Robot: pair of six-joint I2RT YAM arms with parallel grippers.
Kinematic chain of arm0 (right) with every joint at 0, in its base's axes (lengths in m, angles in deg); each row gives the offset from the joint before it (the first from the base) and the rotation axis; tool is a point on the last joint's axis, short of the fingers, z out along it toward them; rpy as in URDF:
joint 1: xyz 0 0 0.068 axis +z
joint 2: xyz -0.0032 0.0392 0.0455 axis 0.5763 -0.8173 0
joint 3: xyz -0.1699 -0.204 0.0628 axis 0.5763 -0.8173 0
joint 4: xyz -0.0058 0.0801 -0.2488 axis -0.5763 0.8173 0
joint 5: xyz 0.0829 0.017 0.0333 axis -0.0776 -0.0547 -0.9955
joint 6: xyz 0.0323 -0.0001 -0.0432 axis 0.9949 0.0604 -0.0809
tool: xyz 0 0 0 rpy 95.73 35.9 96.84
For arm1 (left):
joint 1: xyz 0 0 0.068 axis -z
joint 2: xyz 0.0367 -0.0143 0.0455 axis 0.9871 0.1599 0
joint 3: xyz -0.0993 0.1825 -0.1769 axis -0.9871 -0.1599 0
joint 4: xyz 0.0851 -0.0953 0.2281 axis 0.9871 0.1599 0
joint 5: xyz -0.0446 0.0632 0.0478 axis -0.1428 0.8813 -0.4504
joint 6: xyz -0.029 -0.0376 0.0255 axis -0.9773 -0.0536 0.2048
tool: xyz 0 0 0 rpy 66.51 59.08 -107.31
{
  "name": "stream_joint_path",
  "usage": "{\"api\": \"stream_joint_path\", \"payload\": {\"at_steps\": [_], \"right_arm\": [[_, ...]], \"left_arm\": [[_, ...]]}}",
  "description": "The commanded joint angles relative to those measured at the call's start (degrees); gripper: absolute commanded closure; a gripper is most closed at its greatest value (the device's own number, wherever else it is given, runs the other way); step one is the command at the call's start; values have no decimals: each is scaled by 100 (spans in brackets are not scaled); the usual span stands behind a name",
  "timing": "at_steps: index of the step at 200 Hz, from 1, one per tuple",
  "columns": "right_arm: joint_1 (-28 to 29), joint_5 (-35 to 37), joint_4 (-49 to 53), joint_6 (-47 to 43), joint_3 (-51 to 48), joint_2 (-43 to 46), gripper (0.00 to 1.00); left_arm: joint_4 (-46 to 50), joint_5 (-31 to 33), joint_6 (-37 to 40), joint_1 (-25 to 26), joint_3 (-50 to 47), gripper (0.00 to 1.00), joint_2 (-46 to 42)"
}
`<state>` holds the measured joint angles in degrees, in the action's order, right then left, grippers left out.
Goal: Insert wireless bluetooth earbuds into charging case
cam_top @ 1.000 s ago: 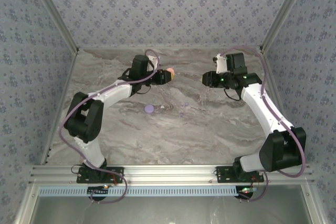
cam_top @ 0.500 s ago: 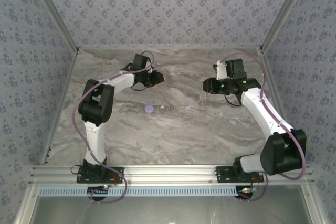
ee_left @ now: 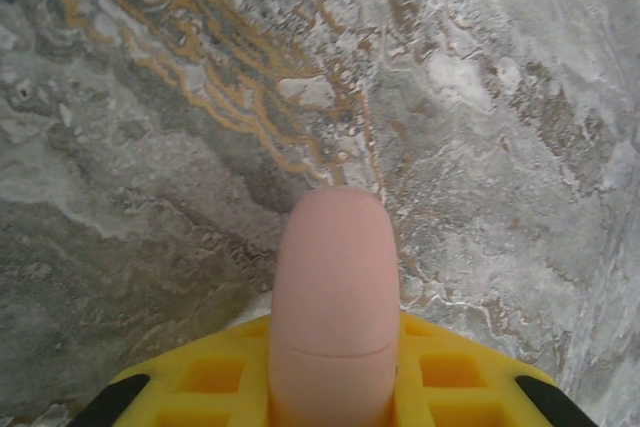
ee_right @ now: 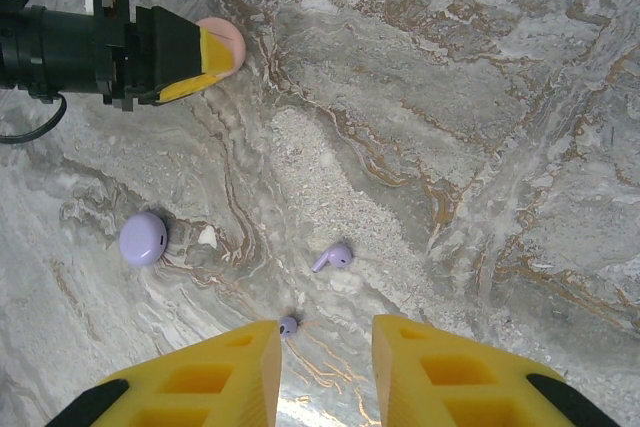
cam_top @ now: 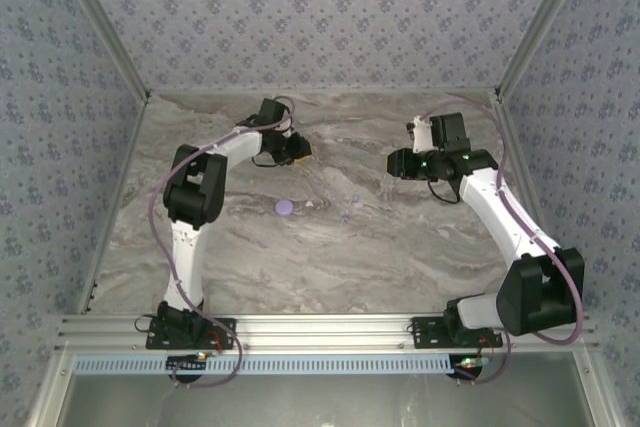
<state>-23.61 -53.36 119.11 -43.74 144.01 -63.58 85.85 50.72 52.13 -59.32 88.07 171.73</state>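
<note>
L gripper [ee_left: 332, 352] grips pink case [ee_left: 330, 267], fingers [ee_left: 205, 379] clamped on it. R gripper [ee_right: 325, 352] hangs w/ fingers [ee_right: 440, 372] apart, empty, over lilac earbud [ee_right: 333, 256] on marble table [ee_right: 500, 97]; lilac disc [ee_right: 143, 239] nearby.

The left pincer [cam_top: 299, 153] with its pink case [ee_left: 330, 297] sits farther left; the left arm [cam_top: 196, 187] folds up steeper.
</note>
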Motion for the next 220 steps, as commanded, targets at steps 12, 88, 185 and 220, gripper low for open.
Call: {"api": "stream_joint_path", "payload": {"at_steps": [12, 88, 185, 220], "right_arm": [[-34, 102, 147, 72, -62, 107, 69], [-39, 108, 232, 29, -45, 95, 68], [-49, 259, 305, -69, -128, 90, 67], [-50, 276, 270, -52, -150, 74, 67]], "left_arm": [[579, 164, 172, -82, 377, 73, 225], [1011, 848, 574, -135, 435, 41, 30], [1509, 2054, 1302, -109, -347, 35, -1477], [1487, 2283, 1237, 35, -1319, 35, -2348]]}}
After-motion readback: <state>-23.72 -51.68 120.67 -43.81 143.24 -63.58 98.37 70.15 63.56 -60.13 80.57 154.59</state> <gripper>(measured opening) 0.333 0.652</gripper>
